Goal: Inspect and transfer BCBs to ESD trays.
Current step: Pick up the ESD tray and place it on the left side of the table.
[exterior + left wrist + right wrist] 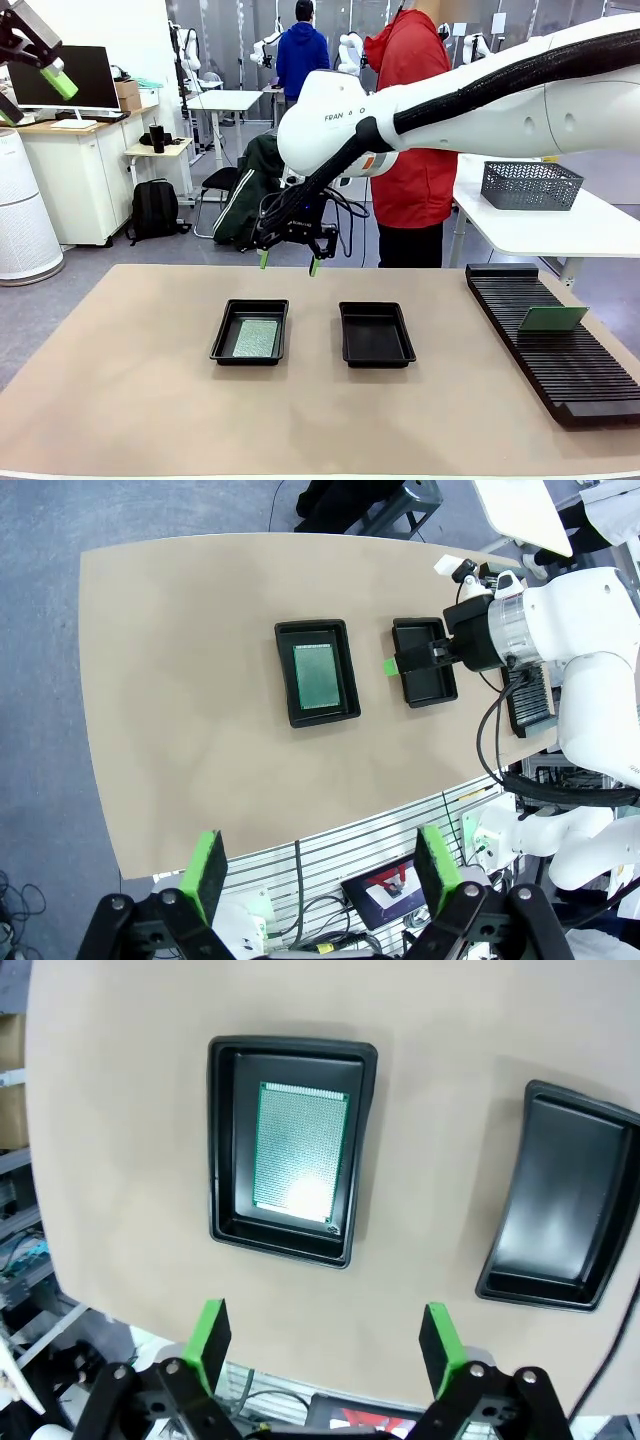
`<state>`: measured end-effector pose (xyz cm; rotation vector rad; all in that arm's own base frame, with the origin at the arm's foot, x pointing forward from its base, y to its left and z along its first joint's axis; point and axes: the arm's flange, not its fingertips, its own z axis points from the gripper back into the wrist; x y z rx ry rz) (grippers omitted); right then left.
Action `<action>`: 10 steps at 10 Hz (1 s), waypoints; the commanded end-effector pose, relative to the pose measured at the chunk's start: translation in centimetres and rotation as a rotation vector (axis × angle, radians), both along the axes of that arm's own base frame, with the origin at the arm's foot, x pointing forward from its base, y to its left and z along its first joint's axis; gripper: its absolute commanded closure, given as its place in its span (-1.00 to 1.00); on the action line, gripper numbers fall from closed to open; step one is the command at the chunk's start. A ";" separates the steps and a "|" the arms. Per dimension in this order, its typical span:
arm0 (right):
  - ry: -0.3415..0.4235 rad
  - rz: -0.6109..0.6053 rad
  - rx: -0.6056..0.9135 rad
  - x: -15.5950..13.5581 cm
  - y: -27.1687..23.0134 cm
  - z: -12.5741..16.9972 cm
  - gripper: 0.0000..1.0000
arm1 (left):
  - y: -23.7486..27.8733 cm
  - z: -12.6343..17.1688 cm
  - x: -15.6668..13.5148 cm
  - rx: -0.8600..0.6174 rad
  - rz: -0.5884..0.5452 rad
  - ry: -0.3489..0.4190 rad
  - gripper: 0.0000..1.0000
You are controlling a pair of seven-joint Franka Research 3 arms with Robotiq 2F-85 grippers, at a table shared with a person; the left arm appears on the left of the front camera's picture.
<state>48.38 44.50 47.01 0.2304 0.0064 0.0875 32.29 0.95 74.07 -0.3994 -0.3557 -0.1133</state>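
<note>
Two black ESD trays lie side by side mid-table. The left tray [221, 341] [286, 675] [224, 1150] holds one flat green BCB [256, 338] [317, 675] [300, 1145]. The right tray [376, 335] [425, 670] [560, 1200] has a bare floor. Another BCB [552, 318] stands on edge in the ribbed rack [560, 365]. My right gripper [288, 263] [325, 1338] hangs open above the far edge of the trays, holding nothing. High at the upper left, my left gripper [33, 97] [320, 868] is open and empty, looking down on the table.
A person in a red jacket [415, 130] stands at the far side, behind the right arm. A grey mesh basket [530, 185] sits on a white side table at the right. Bare tabletop [120, 380] spreads left of and in front of the trays.
</note>
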 end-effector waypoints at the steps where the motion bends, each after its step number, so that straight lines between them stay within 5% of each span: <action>1: -0.034 -0.047 0.061 -2.4 -1.5 1.8 -1.00 | -1.1 -2.1 1.4 0.036 -0.046 -0.012 -1.00; 7: -0.090 -0.144 0.190 -5.3 -9.1 5.3 -1.00 | -8.7 -8.5 4.0 0.170 -0.090 -0.016 -1.00; 10: -0.093 -0.144 0.225 -5.3 -13.1 5.6 -1.00 | -14.4 -15.0 6.9 0.191 -0.098 0.000 -1.00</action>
